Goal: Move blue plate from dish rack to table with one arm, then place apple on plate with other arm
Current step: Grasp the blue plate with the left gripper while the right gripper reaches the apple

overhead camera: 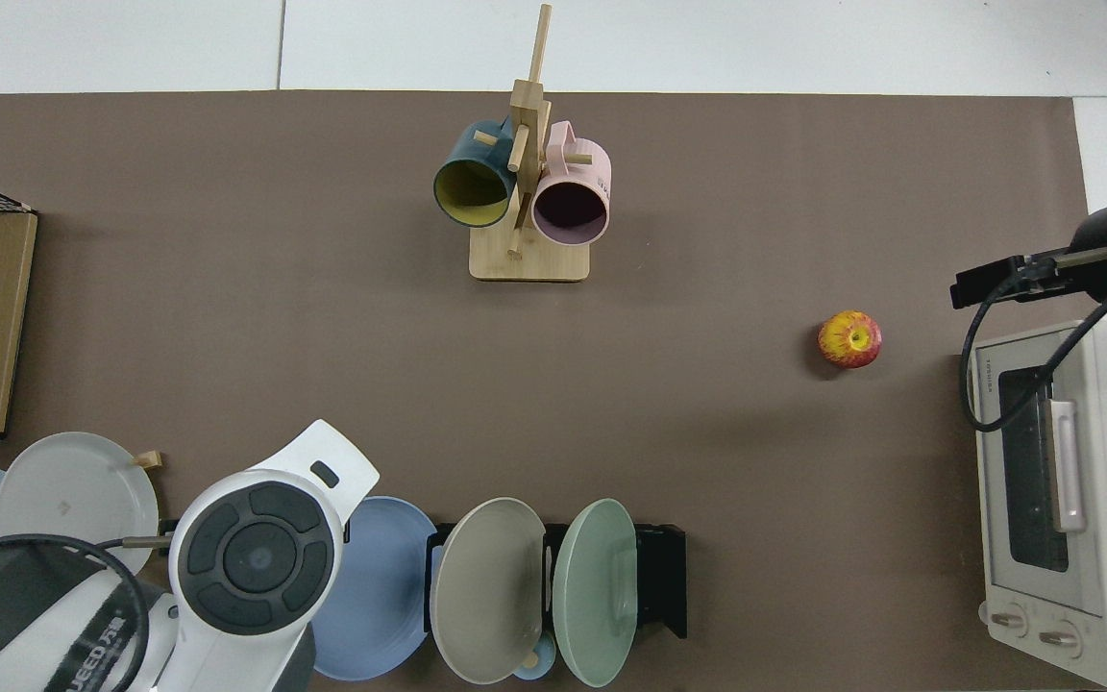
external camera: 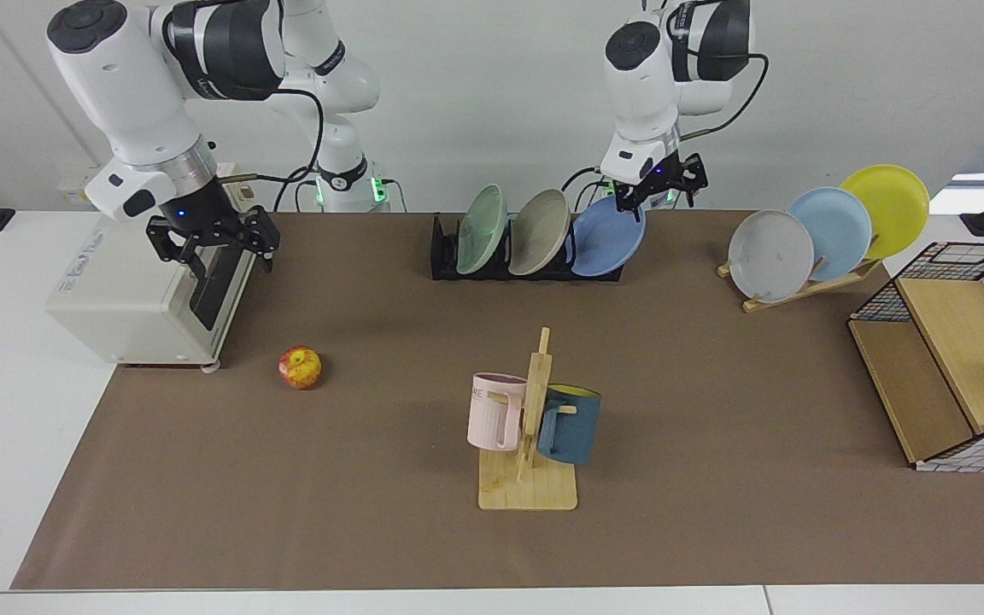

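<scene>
Above round matte blue plate, left gripper

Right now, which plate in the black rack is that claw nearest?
The blue plate, at the dish rack's end; the left gripper is nearing its upper rim.

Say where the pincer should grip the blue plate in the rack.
Likely the upper rim of the blue plate, from above: it leans on edge at the end of the dish rack, top edge free. The open left pincer is still on its way there.
</scene>
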Controlling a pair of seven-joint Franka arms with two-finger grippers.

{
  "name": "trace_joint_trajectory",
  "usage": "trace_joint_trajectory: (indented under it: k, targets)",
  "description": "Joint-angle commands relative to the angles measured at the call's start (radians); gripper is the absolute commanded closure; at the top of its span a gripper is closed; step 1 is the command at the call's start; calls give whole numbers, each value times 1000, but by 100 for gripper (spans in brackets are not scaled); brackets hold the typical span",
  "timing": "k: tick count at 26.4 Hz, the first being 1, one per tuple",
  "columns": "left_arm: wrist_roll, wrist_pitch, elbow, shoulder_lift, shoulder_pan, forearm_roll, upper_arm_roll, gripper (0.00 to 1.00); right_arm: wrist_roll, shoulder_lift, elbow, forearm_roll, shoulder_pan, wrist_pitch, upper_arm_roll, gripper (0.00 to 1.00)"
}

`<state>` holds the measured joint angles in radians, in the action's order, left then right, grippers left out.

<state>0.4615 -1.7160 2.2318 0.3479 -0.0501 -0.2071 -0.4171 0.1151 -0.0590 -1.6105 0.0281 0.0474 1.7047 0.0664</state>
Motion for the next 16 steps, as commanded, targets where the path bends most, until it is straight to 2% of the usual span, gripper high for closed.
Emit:
trace_joint_trajectory:
  k: [1, 8, 11, 16]
  targets:
    - [-9, -97, 126, 59, -11, 32, 14, 0, -18, 25, -23, -14, -14, -25, 3, 0]
    - [-7, -114, 172, 59, -20, 75, 6, 0, -12, 33, -31, -20, -18, -30, 3, 0]
    - [2, -135, 198, 37, -45, 89, 0, 0, -26, 33, -58, -16, -9, -13, 3, 0]
    - [-12, -145, 215, 29, -47, 107, 0, 0, -48, 16, -60, -19, -3, 26, 1, 0]
